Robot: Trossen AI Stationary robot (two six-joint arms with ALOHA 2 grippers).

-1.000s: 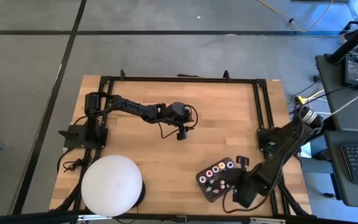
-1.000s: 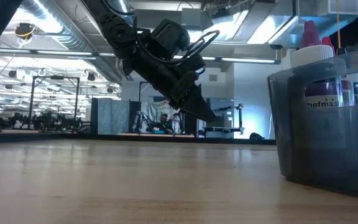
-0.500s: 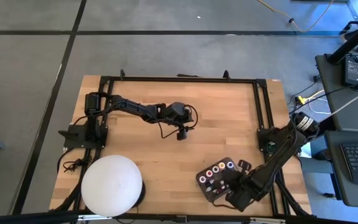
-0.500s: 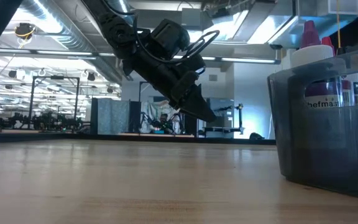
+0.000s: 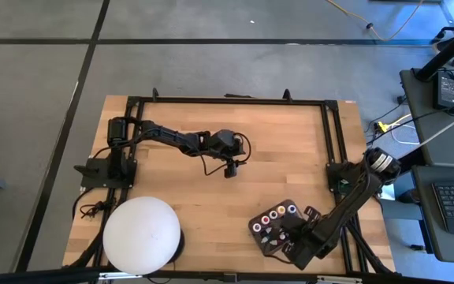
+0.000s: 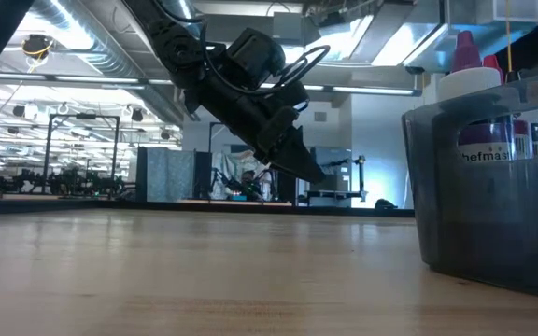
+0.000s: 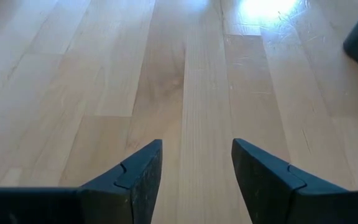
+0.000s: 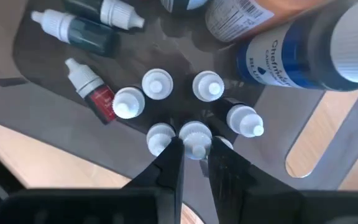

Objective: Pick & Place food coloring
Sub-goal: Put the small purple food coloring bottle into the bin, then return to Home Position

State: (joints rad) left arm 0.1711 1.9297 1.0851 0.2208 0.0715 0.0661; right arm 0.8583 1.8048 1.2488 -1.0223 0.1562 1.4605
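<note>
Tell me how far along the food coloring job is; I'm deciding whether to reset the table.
Late. Nothing looks left out: every food coloring bottle in view sits in the dark tray, none on the table. In hand: the right gripper, over the tray, is closed around a white-capped bottle in the cluster, now being set down. The left gripper hangs open above bare wood. Little placing remains.

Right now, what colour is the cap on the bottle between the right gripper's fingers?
White, on the bottle cap at the right gripper; clearest in the right wrist view.
</note>
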